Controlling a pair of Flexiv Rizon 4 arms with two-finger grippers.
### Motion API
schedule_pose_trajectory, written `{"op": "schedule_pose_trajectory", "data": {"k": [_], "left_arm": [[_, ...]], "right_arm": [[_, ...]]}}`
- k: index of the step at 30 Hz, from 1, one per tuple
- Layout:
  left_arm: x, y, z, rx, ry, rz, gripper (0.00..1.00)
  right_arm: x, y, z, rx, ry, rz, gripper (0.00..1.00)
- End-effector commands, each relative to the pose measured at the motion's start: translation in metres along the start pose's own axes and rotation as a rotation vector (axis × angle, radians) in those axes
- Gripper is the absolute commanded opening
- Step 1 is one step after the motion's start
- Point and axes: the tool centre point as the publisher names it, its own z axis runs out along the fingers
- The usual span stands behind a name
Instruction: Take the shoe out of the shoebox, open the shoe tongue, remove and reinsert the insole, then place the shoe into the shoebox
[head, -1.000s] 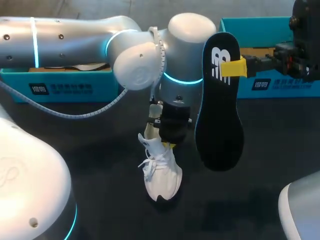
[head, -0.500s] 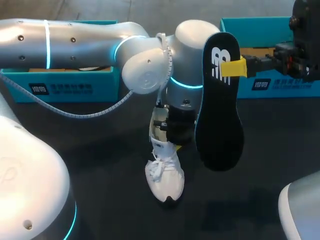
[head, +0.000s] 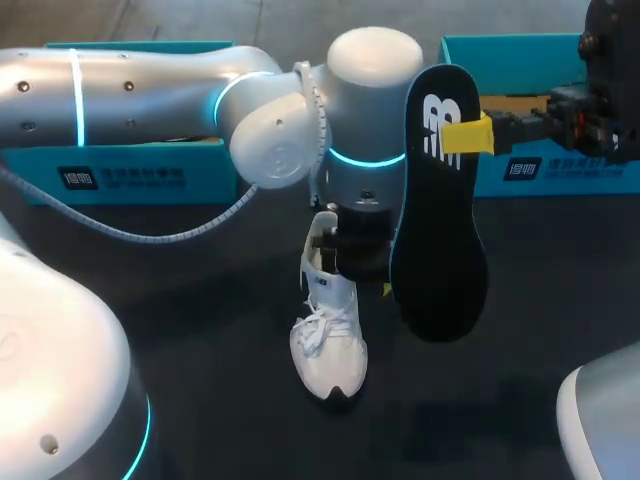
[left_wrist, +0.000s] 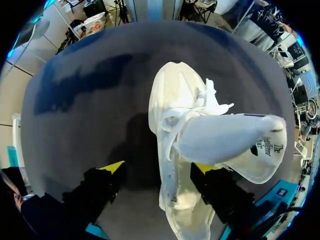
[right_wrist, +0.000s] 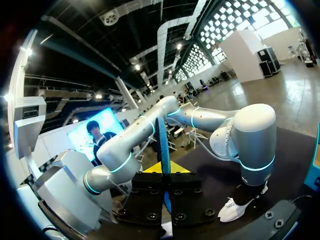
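Your left gripper (head: 350, 275) hangs just right of the frame's centre in the head view, pointing down over the heel end of the white shoe (head: 328, 345). The shoe lies sole down on the dark table (head: 200, 340), toe towards the lower edge of the frame. In the left wrist view you can see this gripper (left_wrist: 160, 167) with its fingers spread apart and the heel end of the shoe (left_wrist: 172, 100) between them. One yellow tip (left_wrist: 113, 166) stands clear of the shoe with bare table between. The other is partly hidden under the lifted tongue (left_wrist: 225, 137), so you cannot tell whether it touches the shoe's side. The tongue stands up and away from the laces (left_wrist: 210, 102).

Your right gripper (head: 463, 135) comes in from the upper right and is clamped on the black insole (head: 438, 230) near its upper end. The insole hangs in the air, long axis running top to bottom, just right of the shoe and the left gripper. In the right wrist view that gripper (right_wrist: 163, 167) pinches the insole (right_wrist: 162, 140) edge-on, and ahead of it stand your left arm (right_wrist: 250, 135) and the shoe (right_wrist: 232, 210) beneath it.

A left teal box (head: 130, 170) sits at the upper left behind the left arm (head: 150, 85), and a right teal box (head: 545, 165) at the upper right. The shoe is outside both, well apart from them
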Motion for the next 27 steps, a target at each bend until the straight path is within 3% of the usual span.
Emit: {"op": "schedule_pose_trajectory", "data": {"k": [1,6,11,13,17,18,27], "left_arm": [[0.008,-0.001,0.000,-0.011,-0.006,-0.001,1.00],[0.010,-0.002,0.007,-0.006,0.007,-0.003,1.00],[0.007,-0.003,0.009,-0.005,0.012,-0.006,0.84],[0.006,-0.003,0.009,-0.005,0.010,-0.006,0.69],[0.004,-0.004,0.010,-0.007,0.013,-0.003,0.29],[0.004,-0.004,0.011,-0.008,0.018,-0.002,0.00],[0.007,-0.004,0.008,-0.012,0.034,-0.005,0.00]], "right_arm": [[-0.002,0.003,0.003,0.003,0.003,0.000,0.00],[-0.002,0.003,0.003,0.003,0.003,0.000,0.00],[-0.002,0.003,0.003,0.003,0.003,0.000,0.00],[-0.002,0.003,0.003,0.003,0.003,0.000,0.00],[-0.002,0.003,0.003,0.003,0.003,0.000,0.00],[-0.002,0.003,0.003,0.003,0.003,0.000,0.00],[-0.002,0.003,0.003,0.003,0.003,0.000,0.00]]}}
